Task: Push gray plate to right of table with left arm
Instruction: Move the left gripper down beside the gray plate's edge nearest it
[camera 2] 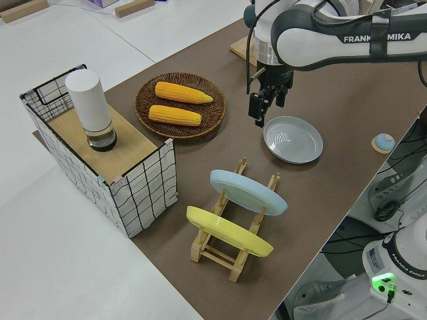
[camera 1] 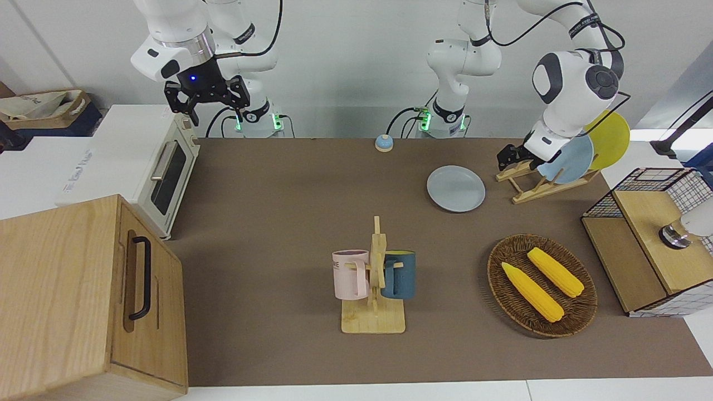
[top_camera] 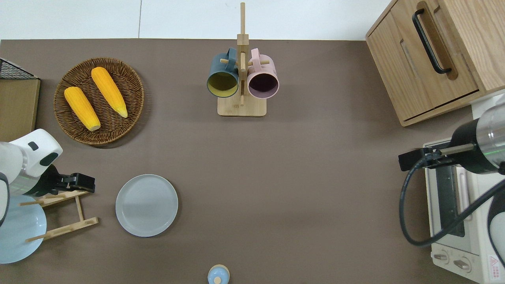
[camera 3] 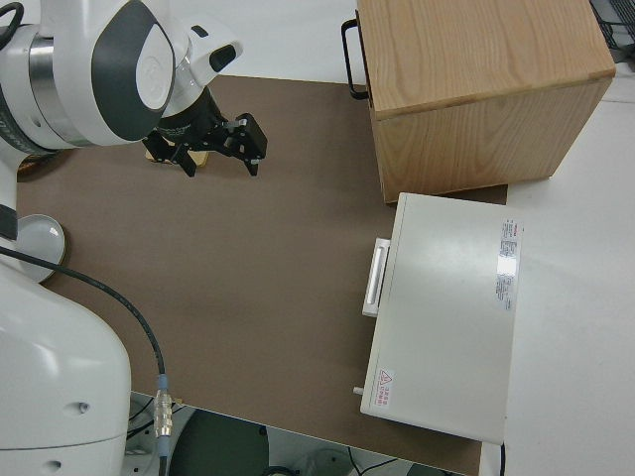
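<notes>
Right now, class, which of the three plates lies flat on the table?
The gray plate lies flat on the table. The blue plate and yellow plate stand tilted in the wooden rack beside it.

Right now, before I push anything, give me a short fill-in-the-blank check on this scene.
1. The gray plate lies flat on the ____.
2. The wicker basket holds two ears of ____.
3. The left gripper is over the wooden plate ____.
4. The mug stand carries a dark blue mug and a ____ one.

Missing words: table; corn; rack; pink
</notes>
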Available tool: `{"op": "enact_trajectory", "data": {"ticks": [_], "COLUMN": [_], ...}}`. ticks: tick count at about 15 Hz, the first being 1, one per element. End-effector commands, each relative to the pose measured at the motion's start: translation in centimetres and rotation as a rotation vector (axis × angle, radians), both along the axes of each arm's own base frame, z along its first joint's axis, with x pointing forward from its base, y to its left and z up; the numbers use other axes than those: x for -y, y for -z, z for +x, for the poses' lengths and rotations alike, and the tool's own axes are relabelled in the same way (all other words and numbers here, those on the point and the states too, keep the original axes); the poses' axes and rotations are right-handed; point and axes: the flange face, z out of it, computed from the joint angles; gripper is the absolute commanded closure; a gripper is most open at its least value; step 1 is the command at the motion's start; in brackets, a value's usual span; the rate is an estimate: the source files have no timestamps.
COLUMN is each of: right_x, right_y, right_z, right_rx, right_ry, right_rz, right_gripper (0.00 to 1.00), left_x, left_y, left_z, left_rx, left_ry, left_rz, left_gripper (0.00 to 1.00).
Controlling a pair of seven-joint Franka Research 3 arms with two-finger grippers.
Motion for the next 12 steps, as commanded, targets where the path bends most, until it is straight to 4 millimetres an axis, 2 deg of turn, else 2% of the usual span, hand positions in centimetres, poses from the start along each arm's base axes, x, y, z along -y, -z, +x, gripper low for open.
{"op": "enact_trajectory", "data": {"ticks": [1, 4, 6, 12], "right_x": [0.2, 0.2, 0.3, 0.3], "right_y": [-0.4, -0.4, -0.4, -0.4], "right_z": [-0.3, -0.3, -0.3, -0.3], "right_rx": [-0.003, -0.003, -0.003, -0.003], "right_ry": [0.004, 0.006, 0.007, 0.006], "right_rz": [0.009, 0.009, 0.009, 0.009], "right_gripper": [0.017, 0.017, 0.017, 0.017], "left_x": [0.6, 1.6, 3.4, 3.9], "left_y": [1.8, 3.3, 4.9, 7.3], "left_z": [-2.4, -3.7, -4.6, -5.6], "left_rx": [0.03, 0.043, 0.059, 0.075], "left_ry": [-0.005, -0.055, -0.067, -0.087], "left_rz": [-0.024, -0.018, -0.01, -0.001], "left_gripper": [0.01, 0.01, 0.01, 0.01]}}
